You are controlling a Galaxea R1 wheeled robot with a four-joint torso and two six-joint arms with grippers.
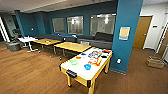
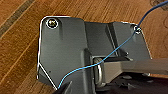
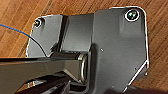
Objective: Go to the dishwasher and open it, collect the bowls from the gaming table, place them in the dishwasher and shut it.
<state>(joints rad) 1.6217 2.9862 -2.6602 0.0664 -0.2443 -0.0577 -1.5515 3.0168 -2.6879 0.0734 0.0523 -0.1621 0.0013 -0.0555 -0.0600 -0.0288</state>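
Observation:
The gaming table (image 1: pixel 75 68) stands ahead in the head view, a white top with pale yellow edging and legs. On it lie a green bowl (image 1: pixel 73 61), a blue bowl (image 1: pixel 87 66) and a small orange bowl (image 1: pixel 78 57). At its far end are a red bowl (image 1: pixel 107 51) and a black bowl (image 1: pixel 103 56), beside colourful game sheets (image 1: pixel 95 54). The dishwasher is out of view. In both wrist views the robot's dark plate hangs over the wooden floor (image 2: pixel 20 37).
A teal pillar (image 1: pixel 126 35) rises just right of the gaming table. Two plain yellow tables (image 1: pixel 72 46) and a small white table (image 1: pixel 27 39) stand behind, with dark sofas (image 1: pixel 100 40) along the wall. A wicker crate (image 1: pixel 155 62) sits at the right, before a wooden door (image 1: pixel 142 31).

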